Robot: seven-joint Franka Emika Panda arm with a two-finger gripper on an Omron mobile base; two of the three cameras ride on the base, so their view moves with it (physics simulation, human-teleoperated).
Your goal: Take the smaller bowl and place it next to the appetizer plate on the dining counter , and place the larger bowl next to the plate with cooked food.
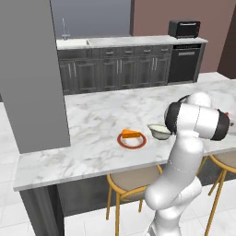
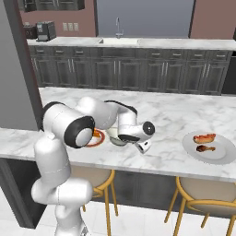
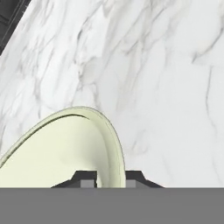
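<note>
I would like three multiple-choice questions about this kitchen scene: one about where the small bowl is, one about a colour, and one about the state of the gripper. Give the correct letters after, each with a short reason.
1. Where does the smaller bowl stand?
A. On the dining counter, beside the appetizer plate
B. On a stool
C. In the sink

2. What colour is the rim of the appetizer plate?
A. Blue
B. Red-orange
C. Black

3. How do the fingertips of the gripper stand?
A. Far from any object
B. One on each side of the smaller bowl's rim
C. Around an orange wedge

Answers:
1 A, the left base view shows the bowl on the marble top just right of the plate.
2 B, the ring around the orange wedge is red-orange.
3 B, the hand view shows the rim running between the two dark tips.
</note>
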